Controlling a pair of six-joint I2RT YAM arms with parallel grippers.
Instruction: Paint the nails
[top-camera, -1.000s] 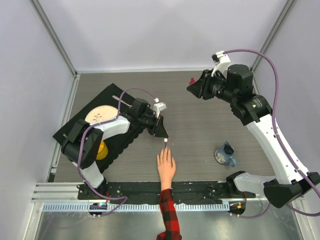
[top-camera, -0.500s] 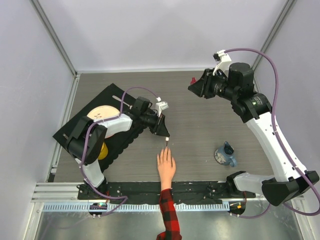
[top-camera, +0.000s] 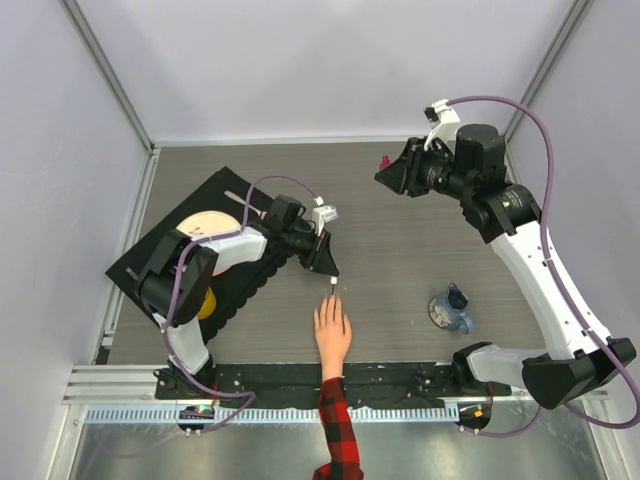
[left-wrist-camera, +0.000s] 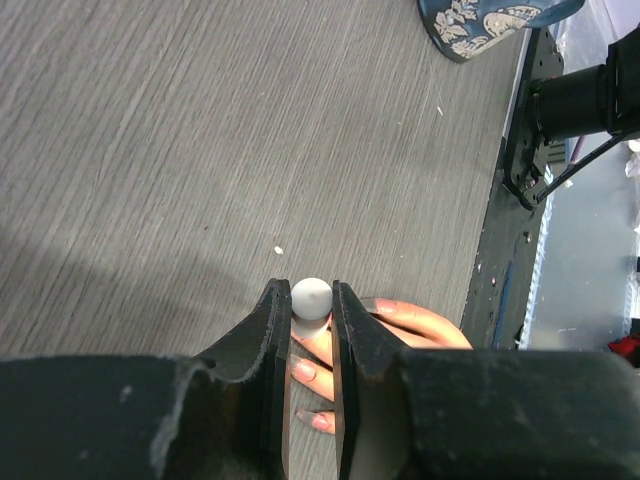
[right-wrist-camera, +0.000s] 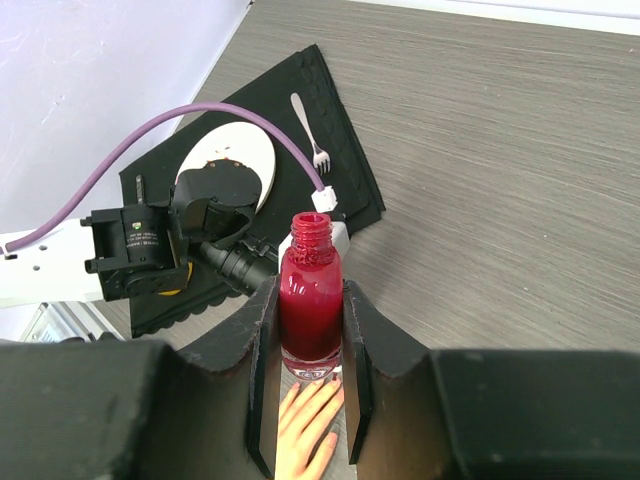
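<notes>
We find the left gripper (left-wrist-camera: 308, 292) clamped on the brush (top-camera: 331, 285) near the nails (left-wrist-camera: 303, 372) at lower centre, and the right gripper (right-wrist-camera: 310, 292) clamped on the open bottle (right-wrist-camera: 310, 270). Slight misalignment risks smearing the hand (top-camera: 332, 335).

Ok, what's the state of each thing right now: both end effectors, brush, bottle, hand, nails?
Left end effector: shut on the white round-topped brush cap.
White brush cap: gripped, poised by the fingertips; contact cannot be told.
Right end effector: shut on the small red glass polish bottle.
Red polish bottle: uncapped, upright.
Pale flesh-toned hand with plaid sleeve: flat, palm down.
Nails: pinkish; painted or bare, cannot tell.
</notes>
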